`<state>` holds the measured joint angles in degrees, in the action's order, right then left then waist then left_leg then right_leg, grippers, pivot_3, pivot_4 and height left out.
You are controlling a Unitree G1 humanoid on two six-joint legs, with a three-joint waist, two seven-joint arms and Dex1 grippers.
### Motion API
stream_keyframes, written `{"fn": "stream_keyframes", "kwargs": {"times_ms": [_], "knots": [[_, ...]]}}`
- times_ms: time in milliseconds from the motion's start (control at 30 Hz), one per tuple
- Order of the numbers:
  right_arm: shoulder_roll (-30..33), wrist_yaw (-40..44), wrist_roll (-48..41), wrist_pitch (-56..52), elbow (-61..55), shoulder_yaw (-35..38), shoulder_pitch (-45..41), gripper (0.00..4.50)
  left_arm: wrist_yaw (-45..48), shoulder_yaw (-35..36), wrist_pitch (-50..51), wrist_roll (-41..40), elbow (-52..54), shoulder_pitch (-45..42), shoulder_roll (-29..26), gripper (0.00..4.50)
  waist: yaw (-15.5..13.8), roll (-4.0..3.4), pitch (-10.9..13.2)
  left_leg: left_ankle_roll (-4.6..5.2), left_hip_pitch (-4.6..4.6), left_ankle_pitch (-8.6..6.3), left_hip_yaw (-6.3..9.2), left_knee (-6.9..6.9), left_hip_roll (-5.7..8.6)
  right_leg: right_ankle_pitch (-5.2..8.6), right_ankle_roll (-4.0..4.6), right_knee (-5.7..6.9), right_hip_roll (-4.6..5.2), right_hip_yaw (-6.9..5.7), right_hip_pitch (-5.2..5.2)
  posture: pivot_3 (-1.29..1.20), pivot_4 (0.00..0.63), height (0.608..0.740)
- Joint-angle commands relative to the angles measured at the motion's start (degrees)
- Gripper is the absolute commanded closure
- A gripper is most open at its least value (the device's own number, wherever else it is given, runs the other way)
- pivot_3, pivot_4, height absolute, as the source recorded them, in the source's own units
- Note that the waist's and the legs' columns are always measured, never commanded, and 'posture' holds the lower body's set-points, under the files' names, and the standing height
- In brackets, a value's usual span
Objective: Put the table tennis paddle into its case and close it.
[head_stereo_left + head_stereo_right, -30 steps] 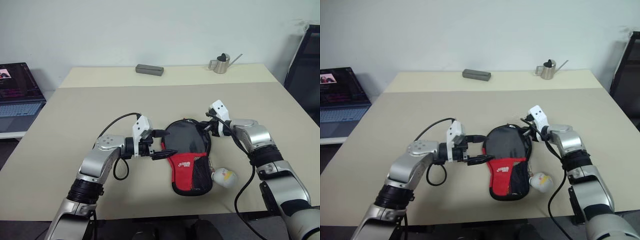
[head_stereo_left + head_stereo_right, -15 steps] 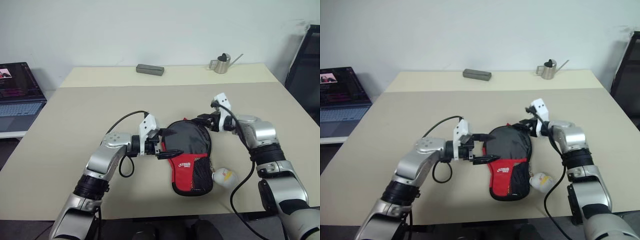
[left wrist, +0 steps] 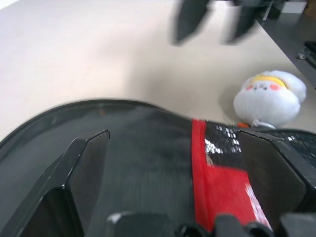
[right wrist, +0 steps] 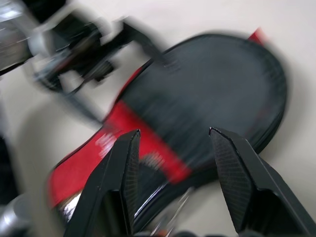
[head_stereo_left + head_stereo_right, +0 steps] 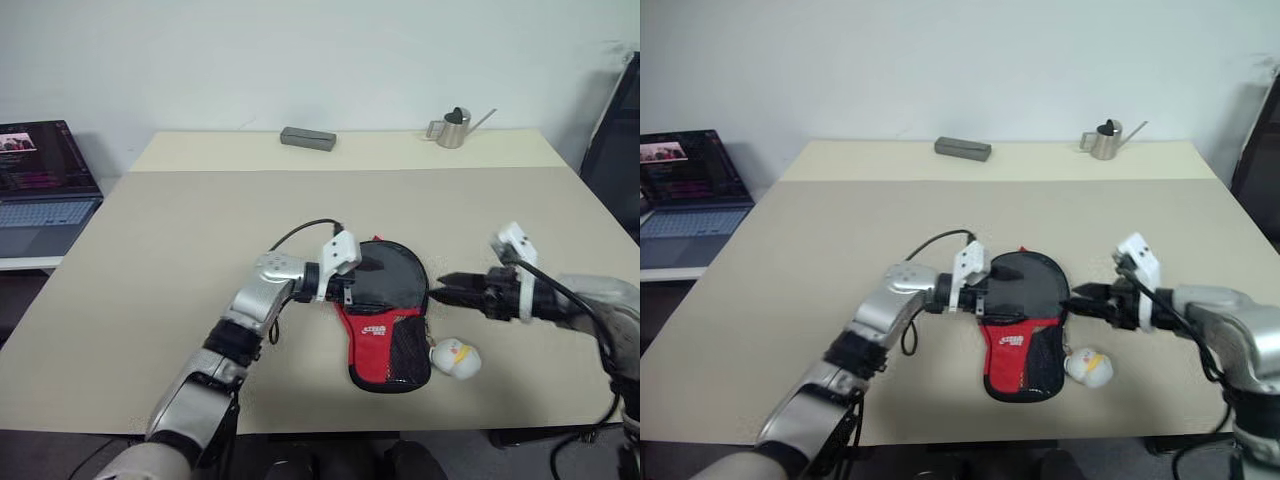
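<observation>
Near the middle of the worktop [image 5: 150, 230], toward its near edge, the case [image 5: 385, 315] lies flat, its round black end pointing to the far edge and its red mesh handle part to the near edge, so its long axis runs far to near; the table tennis paddle cannot be told apart from it, presumably inside; the left pincer [image 5: 352, 285] hangs over the round end's left part, fingers spread wide and released, nearest the case; the right pincer [image 5: 442, 290] hovers just beside the case's right edge, parted, grasping nothing; a small white plush toy [image 5: 454, 356] sits by the handle part.
</observation>
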<state>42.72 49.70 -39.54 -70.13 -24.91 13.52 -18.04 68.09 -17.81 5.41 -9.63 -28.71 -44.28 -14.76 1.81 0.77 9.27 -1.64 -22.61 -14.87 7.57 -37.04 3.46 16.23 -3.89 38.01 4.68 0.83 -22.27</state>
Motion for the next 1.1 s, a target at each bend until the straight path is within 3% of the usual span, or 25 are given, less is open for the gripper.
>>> {"fn": "stream_keyframes", "kwargs": {"times_ms": [33,267,567,667,800,1100], "knots": [[0.8,-1.5,-4.9,-2.4,-6.5,4.6,3.4,2.11,0.1,-0.7,-5.5,2.9,-6.3,-2.7,1.5,0.00,0.1,0.02,0.0,0.00,0.01,0.00,-0.02,0.00,0.01,0.00,0.00,0.02,0.00,0.01,0.00,0.00,0.150,0.740],[2.6,-3.4,-9.7,-3.5,-11.2,7.2,9.0,2.11,-2.5,-2.1,-12.9,8.7,-15.9,-5.0,4.6,0.00,-0.3,0.08,0.0,0.04,0.02,0.02,0.03,-0.03,0.04,0.00,-0.02,0.03,0.01,-0.03,0.06,0.00,0.150,0.740],[8.4,-2.9,-3.0,6.0,-8.5,2.3,15.8,2.11,-1.8,-1.9,-15.2,10.2,-18.3,-4.7,6.3,0.00,-0.3,0.10,0.0,0.04,0.06,0.03,0.02,-0.04,0.05,0.02,-0.06,0.03,0.03,-0.05,0.12,0.00,0.150,0.740],[9.6,-2.2,-1.9,8.2,-7.3,1.4,16.4,1.51,-1.8,-1.7,-15.3,10.2,-18.6,-4.7,6.4,0.00,-0.3,0.10,0.0,0.04,0.10,0.03,0.02,-0.04,0.05,0.02,-0.06,0.03,0.03,-0.06,0.16,0.00,0.150,0.740],[11.2,-0.9,0.1,11.5,-7.2,-1.4,18.4,0.09,-1.9,-1.5,-15.5,10.3,-18.7,-4.6,6.3,0.00,-0.3,0.11,0.0,0.04,0.11,0.03,0.02,-0.04,0.05,0.03,-0.07,0.02,0.03,-0.07,0.19,0.00,0.150,0.740],[10.0,-1.9,3.8,15.4,-4.0,-7.4,18.1,0.04,-2.1,-1.2,-15.6,10.6,-18.9,-4.6,6.1,0.00,-0.3,0.13,0.0,0.04,0.19,0.03,0.03,-0.05,0.05,0.03,-0.07,0.02,0.03,-0.06,0.26,0.00,0.150,0.740]]}}
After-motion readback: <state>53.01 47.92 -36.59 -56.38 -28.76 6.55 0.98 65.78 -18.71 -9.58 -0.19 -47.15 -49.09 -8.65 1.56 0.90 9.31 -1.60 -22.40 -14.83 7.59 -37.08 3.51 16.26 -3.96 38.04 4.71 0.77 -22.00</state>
